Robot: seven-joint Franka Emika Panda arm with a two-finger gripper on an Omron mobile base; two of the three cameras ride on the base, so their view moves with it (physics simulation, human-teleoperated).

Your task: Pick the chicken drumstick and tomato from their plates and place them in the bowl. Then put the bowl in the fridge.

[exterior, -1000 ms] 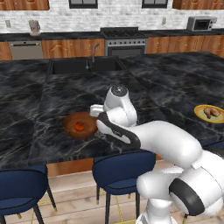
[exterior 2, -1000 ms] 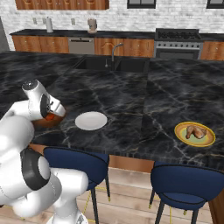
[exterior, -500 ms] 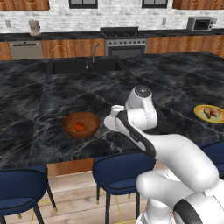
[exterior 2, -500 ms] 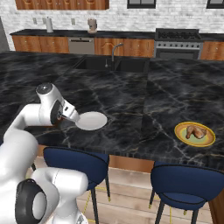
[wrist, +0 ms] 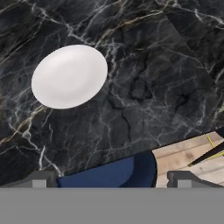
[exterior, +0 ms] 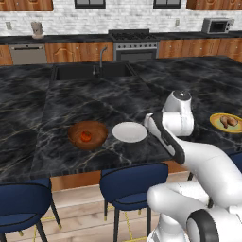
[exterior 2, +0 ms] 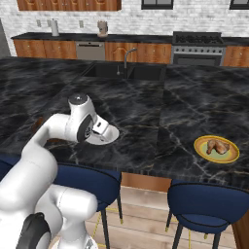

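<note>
In the right base view the robot's arm covers most of the white plate (exterior 2: 108, 137) and all but a sliver of the bowl (exterior 2: 38, 124), while the hand view cuts the blue stool (wrist: 114, 173) off at the bottom

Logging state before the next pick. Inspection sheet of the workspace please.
Surface: black marble counter, sink set in it.
Job's things: tomato in the wooden bowl; white plate bare beside it; drumstick on the yellow plate, off to the arm's right.
Clutter: nothing seen.
End effector: open, holding nothing, near the counter's front edge, white plate ahead.
Cables: nothing seen.
Surroundings: blue stools at the counter, stove, microwave, wooden cabinets.
</note>
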